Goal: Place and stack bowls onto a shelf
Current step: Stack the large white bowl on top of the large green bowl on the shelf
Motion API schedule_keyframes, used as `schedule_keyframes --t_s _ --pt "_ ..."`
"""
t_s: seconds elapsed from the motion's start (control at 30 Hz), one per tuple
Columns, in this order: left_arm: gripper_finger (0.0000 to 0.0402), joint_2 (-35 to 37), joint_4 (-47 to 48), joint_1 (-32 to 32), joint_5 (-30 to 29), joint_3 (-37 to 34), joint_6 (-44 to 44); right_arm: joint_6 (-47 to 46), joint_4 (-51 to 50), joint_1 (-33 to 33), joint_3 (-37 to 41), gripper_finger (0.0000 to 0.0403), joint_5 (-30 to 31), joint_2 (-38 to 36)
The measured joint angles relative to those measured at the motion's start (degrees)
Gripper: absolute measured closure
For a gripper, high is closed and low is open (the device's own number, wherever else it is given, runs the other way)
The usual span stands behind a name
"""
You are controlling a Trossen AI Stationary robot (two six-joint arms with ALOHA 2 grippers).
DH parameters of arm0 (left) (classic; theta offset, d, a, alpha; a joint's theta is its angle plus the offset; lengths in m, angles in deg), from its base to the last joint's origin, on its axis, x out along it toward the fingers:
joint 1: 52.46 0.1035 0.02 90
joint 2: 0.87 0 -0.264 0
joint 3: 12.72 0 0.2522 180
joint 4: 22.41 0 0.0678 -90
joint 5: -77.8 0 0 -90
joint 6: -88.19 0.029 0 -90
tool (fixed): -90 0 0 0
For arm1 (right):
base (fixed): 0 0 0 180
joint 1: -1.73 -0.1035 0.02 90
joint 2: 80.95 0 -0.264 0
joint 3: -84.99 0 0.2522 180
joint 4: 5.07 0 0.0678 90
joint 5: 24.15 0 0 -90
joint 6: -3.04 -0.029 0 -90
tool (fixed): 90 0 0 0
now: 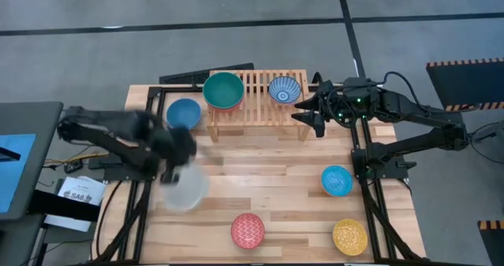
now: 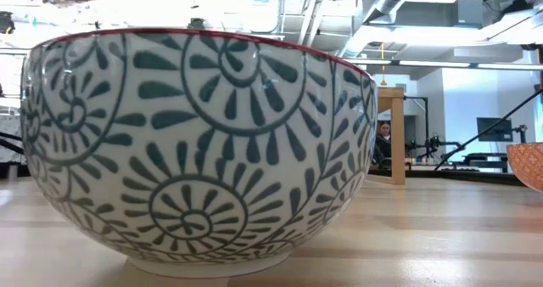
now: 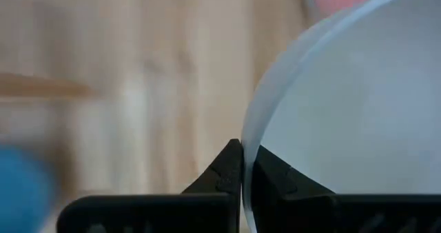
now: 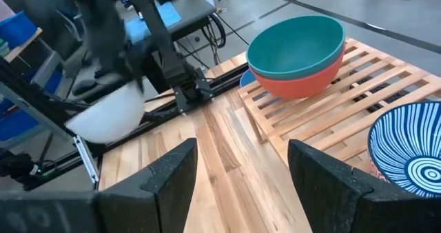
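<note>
Jaws pinched tight on the thin rim of a smooth white bowl (image 3: pixel 358 109), the left gripper (image 3: pixel 242 165) holds it clear of the plank table (image 1: pixel 276 179), one finger (image 3: pixel 220 174) outside the wall and one inside. The right gripper (image 4: pixel 241 171) hangs with its jaws spread wide and empty, just beside the end of the shelf (image 1: pixel 260 101), a low rack of pale wood slats on short legs.

Ahead of the open jaws on the slats sits a glossy teal bowl (image 4: pixel 296 43) nested in a red bowl (image 4: pixel 300 85); nearer them on the same rack stands a blue-and-white striped bowl (image 4: pixel 406 150). A plain blue bowl (image 1: pixel 183 112) rests on the table beside the shelf's far end, near the left gripper. A light blue bowl (image 1: pixel 336 180), a patterned yellow bowl (image 1: pixel 350 237) and a patterned red bowl (image 1: pixel 247 230) lie well apart on the light, grained planks. At table height, a round cream bowl with dark floral scrolls (image 2: pixel 199 143) and a red lip fills the view.

Grey floor (image 1: pixel 118 53) surrounds the table; beyond, a bright workshop with ceiling ducts and a person (image 2: pixel 383 138) in the distance.
</note>
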State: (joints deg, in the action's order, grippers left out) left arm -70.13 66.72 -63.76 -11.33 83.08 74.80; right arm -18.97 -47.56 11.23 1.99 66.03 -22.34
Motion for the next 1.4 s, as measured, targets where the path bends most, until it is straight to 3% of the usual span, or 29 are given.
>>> schedule_keyframes --t_s 0.17,0.33,0.5,0.73,1.03,1.23,1.4 --pt "0.0401 -2.35 -0.54 18.7 -3.08 16.75 -2.83 -0.01 0.02 0.0 0.0 0.0149 0.05 0.0" --pt "0.0402 -9.7 -1.39 33.0 -1.81 30.61 -2.94 -0.2 -0.01 0.0 -0.02 0.0149 0.16 0.69" --pt "0.0401 -19.11 1.27 41.08 1.74 40.82 -2.98 -0.45 0.26 0.0 -0.13 0.0149 0.21 1.68" --pt "0.0401 -31.49 14.56 47.35 6.77 52.93 -2.81 -1.43 -1.09 0.17 0.01 0.0149 0.2 3.51" --pt "0.0401 -35.3 14.54 52.47 9.88 51.1 -5.1 -1.67 -1.34 0.26 0.07 0.0149 0.0 5.54" --pt "0.0401 -35.63 14.62 54.16 4.87 51.16 -4.5 -1.63 -1.07 0.26 -0.02 0.0149 -0.03 5.44" --pt "0.0401 -35.84 14.5 54.91 4.8 50.71 -5.19 -1.52 -1.07 0.26 -0.02 0.0149 -0.05 5.42"
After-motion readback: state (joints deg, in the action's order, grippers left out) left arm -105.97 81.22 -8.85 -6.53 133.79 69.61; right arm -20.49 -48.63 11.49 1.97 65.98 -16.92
